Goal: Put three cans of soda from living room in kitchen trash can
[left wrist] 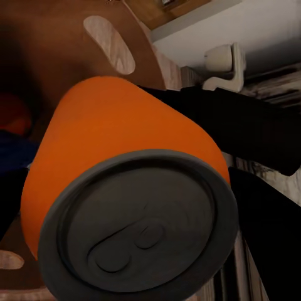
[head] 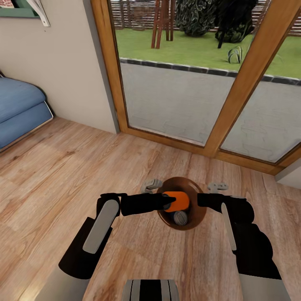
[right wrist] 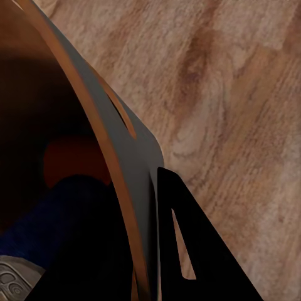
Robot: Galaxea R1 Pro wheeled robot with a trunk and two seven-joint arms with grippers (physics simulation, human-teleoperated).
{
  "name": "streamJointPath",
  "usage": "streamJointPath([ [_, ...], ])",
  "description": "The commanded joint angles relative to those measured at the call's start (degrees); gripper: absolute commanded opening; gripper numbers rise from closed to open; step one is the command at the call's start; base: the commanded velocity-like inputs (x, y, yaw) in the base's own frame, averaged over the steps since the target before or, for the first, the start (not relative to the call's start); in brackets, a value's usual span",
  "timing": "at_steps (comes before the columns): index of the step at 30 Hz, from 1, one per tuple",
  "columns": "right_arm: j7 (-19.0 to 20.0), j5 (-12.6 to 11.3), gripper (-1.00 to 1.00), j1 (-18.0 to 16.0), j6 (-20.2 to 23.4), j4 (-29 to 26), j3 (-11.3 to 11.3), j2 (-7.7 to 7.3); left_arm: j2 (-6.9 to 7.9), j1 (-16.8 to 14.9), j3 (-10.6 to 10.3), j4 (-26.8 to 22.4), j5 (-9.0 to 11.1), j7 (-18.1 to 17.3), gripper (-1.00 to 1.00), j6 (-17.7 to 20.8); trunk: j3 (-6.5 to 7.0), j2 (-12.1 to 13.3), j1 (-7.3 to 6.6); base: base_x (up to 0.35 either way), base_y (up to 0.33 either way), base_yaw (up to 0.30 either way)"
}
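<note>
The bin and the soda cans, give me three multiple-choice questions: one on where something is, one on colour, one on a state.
1. Where is the bin?
A. On the sofa
B. On the wood floor by the glass doors
C. On a low table

2. What colour is the can in the left claw?
A. Orange
B. Green
C. White

3. How is that can positioned?
A. Standing on the floor
B. Lying at the bottom of the bin
C. Held on its side over the bin's opening

Answers: 1 B, the head view shows planks around the bin and door frames just beyond. 2 A, its body is orange with a grey top. 3 C, the left claw grips it above the rim.
</note>
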Motion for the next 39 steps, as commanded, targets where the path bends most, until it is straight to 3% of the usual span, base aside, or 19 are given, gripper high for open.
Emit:
streamJointPath([
  [1,0.35,-1.17,-1.00,-0.02,0.09,0.00,0.01,0.01,-0.17,0.00,0.00,0.00,0.09,1.22,-1.00,-0.06,0.00,0.00,-0.01,0.000,0.000,0.000],
  [8,0.35,-1.17,-1.00,-0.02,0.09,-0.01,0.10,0.01,-1.79,0.00,-0.19,0.00,0.09,6.63,-1.00,-0.02,0.00,0.00,-0.01,0.000,0.000,0.000],
  [20,0.35,-1.17,-1.00,-0.02,0.09,-0.05,0.11,0.01,-2.84,0.00,-2.15,0.10,0.17,12.94,-1.00,-0.35,0.00,0.00,-0.01,0.000,0.000,0.000],
  [31,0.35,-1.17,-1.00,-0.02,0.09,-0.04,0.28,0.01,-3.23,0.00,-2.59,0.57,0.18,13.92,-1.00,-0.45,0.00,0.00,-0.01,0.000,0.000,0.000],
  [39,0.35,-1.17,-1.00,-0.02,0.09,-0.03,0.37,0.01,-3.23,0.00,-2.78,0.70,-1.11,15.35,-1.00,-0.61,0.00,0.00,-0.01,0.000,0.000,0.000],
])
